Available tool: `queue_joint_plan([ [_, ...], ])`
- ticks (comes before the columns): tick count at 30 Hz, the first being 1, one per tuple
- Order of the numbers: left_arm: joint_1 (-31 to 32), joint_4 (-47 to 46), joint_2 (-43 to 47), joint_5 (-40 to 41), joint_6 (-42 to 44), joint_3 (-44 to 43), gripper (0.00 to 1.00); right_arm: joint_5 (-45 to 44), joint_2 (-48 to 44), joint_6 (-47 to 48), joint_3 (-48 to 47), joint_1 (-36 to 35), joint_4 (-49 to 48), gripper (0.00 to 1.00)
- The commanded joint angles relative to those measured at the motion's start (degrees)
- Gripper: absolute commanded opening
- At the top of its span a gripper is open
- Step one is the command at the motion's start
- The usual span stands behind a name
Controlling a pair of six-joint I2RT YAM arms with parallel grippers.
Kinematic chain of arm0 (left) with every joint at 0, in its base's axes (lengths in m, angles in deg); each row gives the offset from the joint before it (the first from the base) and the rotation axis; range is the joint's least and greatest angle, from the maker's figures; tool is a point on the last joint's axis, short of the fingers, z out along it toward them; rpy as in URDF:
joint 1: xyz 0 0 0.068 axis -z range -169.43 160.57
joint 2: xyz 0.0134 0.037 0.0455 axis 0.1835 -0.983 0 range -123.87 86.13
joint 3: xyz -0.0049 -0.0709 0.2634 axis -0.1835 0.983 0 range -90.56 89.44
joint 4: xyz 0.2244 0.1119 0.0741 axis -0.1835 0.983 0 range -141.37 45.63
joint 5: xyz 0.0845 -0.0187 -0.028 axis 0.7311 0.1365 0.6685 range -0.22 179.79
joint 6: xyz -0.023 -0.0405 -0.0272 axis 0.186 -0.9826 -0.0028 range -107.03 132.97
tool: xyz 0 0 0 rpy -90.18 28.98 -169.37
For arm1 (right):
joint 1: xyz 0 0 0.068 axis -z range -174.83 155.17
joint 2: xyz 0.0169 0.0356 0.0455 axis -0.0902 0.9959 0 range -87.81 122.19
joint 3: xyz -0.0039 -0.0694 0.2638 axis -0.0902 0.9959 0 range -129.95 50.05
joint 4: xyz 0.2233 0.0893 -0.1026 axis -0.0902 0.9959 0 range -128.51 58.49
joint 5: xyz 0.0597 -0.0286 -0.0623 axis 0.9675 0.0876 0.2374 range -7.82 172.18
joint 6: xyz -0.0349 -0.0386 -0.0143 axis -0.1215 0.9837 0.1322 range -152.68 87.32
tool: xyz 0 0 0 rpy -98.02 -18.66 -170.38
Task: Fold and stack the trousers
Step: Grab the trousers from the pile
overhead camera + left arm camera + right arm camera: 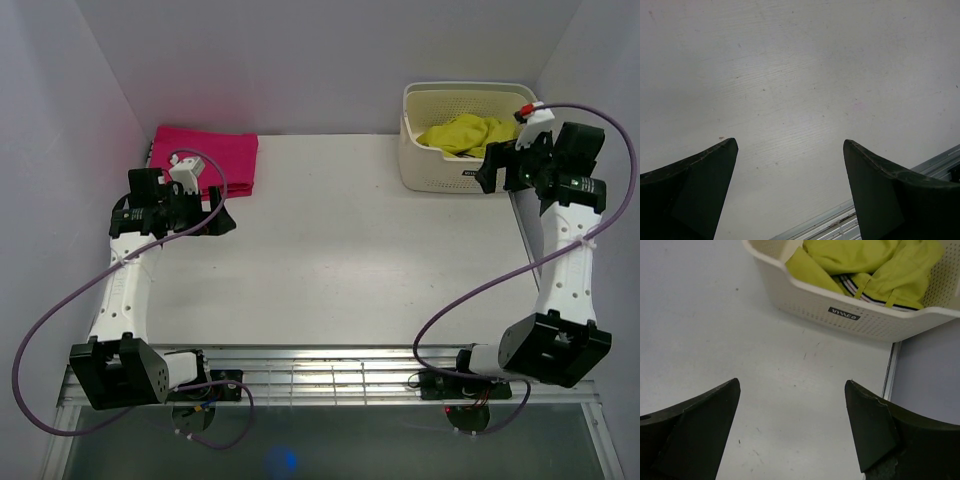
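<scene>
The yellow-green trousers lie bunched in a cream perforated basket at the table's back right. In the right wrist view the trousers show a striped band at the basket's rim. My right gripper is open and empty, at the right part of the basket's front and above the table; its jaws stand wide apart, short of the basket. My left gripper is open and empty over the left side of the table; in its wrist view bare tabletop and the metal rail at the table's edge show.
A folded magenta-pink cloth lies at the back left, just behind the left gripper. The white table has a metal rail along its near edge. Walls close in the left, back and right sides.
</scene>
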Motion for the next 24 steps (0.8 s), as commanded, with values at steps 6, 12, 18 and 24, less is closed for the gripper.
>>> queue_joint_plan([
  [6,-0.2,2.8,1.1,-1.2,-1.6,-2.3,0.98,-6.6,22.5,-12.8,-22.4,-0.9,-13.4,0.90],
  [12,-0.2,3.1,2.2,-0.2,-1.7,0.6,0.98,-8.0,41.4,-16.8,-42.3,-1.8,-13.5,0.90],
  [18,-0.3,2.8,3.2,0.9,-1.9,2.9,0.98,-14.7,49.2,-17.3,-46.0,-3.3,-21.5,0.90],
  [24,-0.2,2.9,3.5,1.6,-2.0,3.5,0.98,-22.7,54.7,-16.7,-44.7,-4.4,-25.4,0.90],
])
